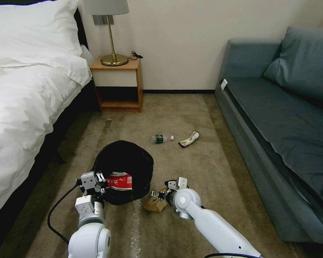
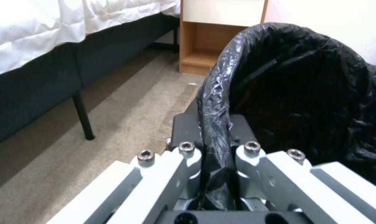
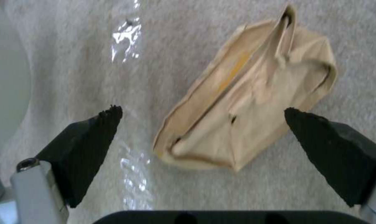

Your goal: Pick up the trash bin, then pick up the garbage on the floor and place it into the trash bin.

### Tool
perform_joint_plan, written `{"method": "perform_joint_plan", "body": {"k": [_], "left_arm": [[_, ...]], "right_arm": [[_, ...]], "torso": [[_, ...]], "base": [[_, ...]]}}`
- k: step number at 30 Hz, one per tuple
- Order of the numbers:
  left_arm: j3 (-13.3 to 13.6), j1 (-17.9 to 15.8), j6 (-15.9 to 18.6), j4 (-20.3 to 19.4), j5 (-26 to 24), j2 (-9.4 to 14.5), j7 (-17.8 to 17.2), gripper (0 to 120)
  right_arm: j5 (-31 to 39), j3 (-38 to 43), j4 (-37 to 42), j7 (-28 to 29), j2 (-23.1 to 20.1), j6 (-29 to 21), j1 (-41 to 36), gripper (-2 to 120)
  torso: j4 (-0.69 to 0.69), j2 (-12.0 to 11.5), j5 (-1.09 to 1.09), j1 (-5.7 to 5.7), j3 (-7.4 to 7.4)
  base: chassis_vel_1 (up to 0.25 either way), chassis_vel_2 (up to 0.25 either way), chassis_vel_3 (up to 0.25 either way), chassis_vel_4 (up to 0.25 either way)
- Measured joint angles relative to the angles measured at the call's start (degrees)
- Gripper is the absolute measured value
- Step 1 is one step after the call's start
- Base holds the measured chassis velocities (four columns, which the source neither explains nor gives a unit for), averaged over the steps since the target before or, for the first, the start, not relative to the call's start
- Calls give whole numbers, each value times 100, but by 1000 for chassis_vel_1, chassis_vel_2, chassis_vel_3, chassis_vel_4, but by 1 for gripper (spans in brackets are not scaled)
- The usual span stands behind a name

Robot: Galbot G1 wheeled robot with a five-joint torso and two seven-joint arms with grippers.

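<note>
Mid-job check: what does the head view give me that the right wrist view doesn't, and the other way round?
Head view alone: the left tool clamped on the rim of the trash bin, the red-and-white carton inside it, and the bottle and wrapper lying farther off on the carpet.

Right wrist view alone: the right tool is open, its fingers straddling the tan paper bag without touching it, and a clear plastic scrap lies beside it.

Both: the paper bag on the carpet with the right tool at it.

Glossy white rounded arms, black cable, silver-screwed left hand, black ribbed fingertips
</note>
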Motion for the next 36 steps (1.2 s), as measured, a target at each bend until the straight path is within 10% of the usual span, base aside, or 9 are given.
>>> {"method": "perform_joint_plan", "body": {"k": [16, 36], "left_arm": [[7, 71, -22, -97, 146, 2, -3, 5], [-9, 65, -22, -92, 130, 2, -15, 5]], "right_arm": [[-950, 160, -1151, -652, 336, 285, 29, 99], [-1377, 131, -1302, -932, 315, 609, 16, 29]], "torso": [[0, 0, 0, 0, 0], [0, 0, 0, 0, 0]], "base": [[0, 0, 0, 0], [0, 0, 0, 0]]}}
